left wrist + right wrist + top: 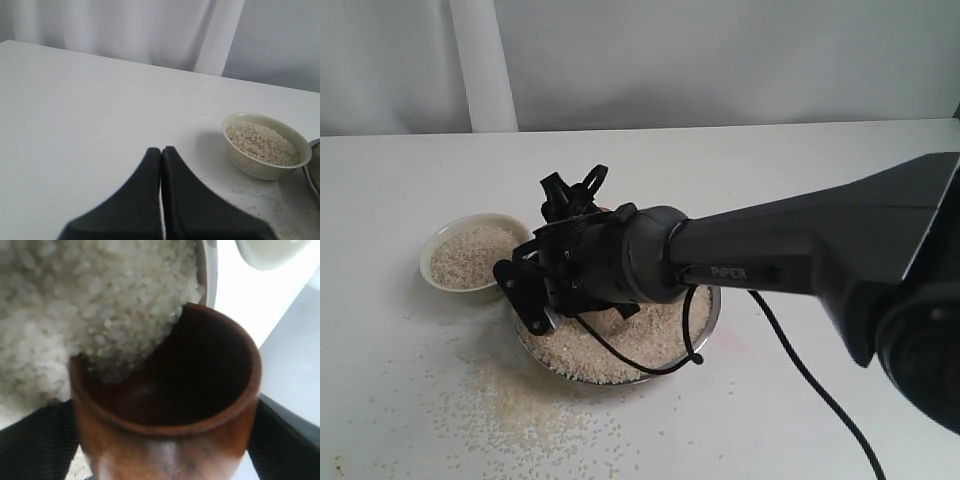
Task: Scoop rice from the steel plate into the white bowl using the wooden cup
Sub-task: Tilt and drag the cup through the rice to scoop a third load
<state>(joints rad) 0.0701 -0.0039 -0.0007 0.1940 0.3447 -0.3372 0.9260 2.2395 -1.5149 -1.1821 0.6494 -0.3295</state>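
Note:
The wooden cup is tipped on its side in the steel plate. Its dark mouth pushes into the heap of rice, and some grains lie over its lip. My right gripper is shut on the cup, with a black finger on each side. In the exterior view that gripper hangs low over the plate's left part and hides the cup. The white bowl, holding rice, stands just left of the plate. My left gripper is shut and empty over bare table, with the bowl off to one side.
Loose grains are scattered on the white table in front of the plate and bowl. The right arm's black cable trails over the table to the right of the plate. A pale wall with a white post stands behind the table.

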